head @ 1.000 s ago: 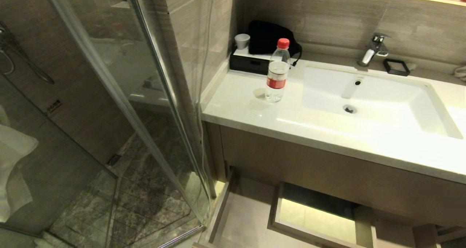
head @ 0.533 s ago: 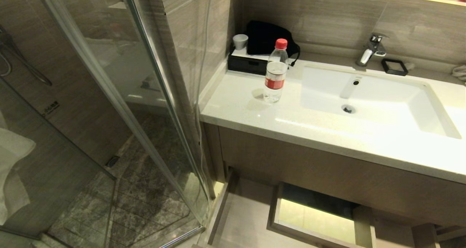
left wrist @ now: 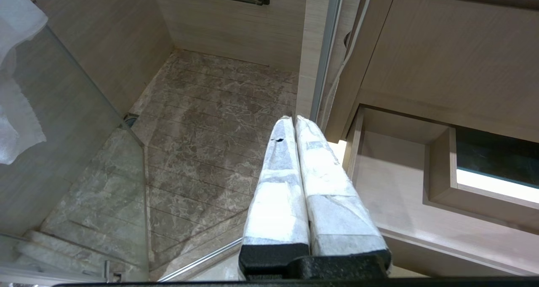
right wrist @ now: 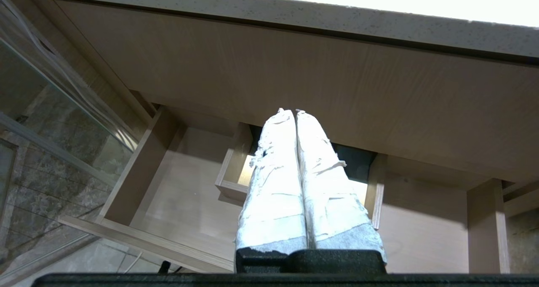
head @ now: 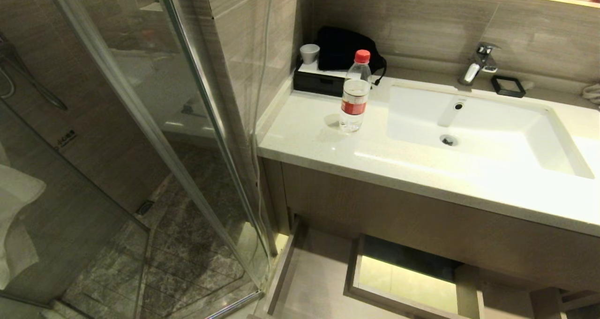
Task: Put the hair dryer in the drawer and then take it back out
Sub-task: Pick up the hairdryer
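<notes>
From my seat the head view has slid a touch sideways over the last second, the whole bathroom shifting together, so I read that as the camera moving and not the things; since half a second ago it has held steady, and nothing on the bench (head: 304, 136) has changed place. The drawer (head: 318, 281) stands pulled out under the vanity, its pale floor bare where I can see it, with the boxed cutout (head: 403, 274) towards its middle. I cannot find the hair dryer in any view: not in the drawer's visible part, not on the bench, not in either pair of jaws. The left gripper (left wrist: 294, 119) has its taped jaws pressed together and empty, hanging beside the drawer's left end with the shower floor (left wrist: 202, 152) beyond it. The right gripper (right wrist: 290, 111) is likewise closed on nothing, poised in front of the open drawer (right wrist: 185, 194) and aimed at the cutout. On the bench the water bottle (head: 355, 94) stands upright just left of the sink (head: 553, 127), with a black box (head: 316, 82), a small cup (head: 310, 53) and a dark bag (head: 347, 47) in the back corner. My judgement is that either the job has not begun or it is already over; with the drawer open and both arms idle, I would need to find the dryer before moving.
</notes>
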`<state>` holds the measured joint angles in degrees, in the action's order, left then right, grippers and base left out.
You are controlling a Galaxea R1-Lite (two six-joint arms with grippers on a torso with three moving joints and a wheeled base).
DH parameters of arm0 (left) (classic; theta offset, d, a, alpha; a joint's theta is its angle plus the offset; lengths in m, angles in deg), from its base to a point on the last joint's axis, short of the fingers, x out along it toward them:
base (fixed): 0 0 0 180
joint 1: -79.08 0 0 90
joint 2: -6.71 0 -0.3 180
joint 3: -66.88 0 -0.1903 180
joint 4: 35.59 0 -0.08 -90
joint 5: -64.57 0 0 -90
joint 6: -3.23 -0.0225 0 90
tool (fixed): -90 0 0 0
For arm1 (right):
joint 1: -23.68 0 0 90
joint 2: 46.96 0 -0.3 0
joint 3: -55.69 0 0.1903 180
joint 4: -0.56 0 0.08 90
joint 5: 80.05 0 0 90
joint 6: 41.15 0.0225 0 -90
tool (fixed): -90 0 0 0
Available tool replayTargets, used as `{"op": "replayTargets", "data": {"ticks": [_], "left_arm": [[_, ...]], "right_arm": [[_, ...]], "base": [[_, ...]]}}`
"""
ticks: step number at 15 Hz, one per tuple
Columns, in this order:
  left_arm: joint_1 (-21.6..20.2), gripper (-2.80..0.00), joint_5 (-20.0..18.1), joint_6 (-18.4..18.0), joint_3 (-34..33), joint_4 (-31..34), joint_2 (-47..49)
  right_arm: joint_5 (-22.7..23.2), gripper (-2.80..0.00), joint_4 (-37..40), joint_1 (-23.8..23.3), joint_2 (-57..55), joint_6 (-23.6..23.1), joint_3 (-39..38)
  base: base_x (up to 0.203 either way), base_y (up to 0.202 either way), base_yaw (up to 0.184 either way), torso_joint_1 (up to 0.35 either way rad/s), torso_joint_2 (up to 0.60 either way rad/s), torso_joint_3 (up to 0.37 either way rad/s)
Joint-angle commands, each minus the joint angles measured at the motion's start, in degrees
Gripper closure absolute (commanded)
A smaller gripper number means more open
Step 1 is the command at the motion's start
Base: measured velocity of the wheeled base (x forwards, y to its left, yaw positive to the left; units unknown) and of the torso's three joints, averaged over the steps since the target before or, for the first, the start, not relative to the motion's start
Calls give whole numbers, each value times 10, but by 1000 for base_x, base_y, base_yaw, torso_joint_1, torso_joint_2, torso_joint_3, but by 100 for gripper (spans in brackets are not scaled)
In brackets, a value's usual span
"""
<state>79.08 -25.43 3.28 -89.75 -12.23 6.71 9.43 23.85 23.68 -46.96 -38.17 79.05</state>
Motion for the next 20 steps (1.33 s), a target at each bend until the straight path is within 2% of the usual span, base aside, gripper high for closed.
{"op": "replayTargets", "data": {"ticks": [1,15,20], "left_arm": [[0,0,0,0,0,0,0],[0,0,0,0,0,0,0],[0,0,0,0,0,0,0]], "right_arm": [[0,0,0,0,-1,0,-1],[-1,0,0,0,-1,1,-1],[-1,0,0,0,-1,1,-1]], "base": [[0,0,0,0,0,0],[0,0,0,0,0,0],[2,-5,143,2,3,4]]}}
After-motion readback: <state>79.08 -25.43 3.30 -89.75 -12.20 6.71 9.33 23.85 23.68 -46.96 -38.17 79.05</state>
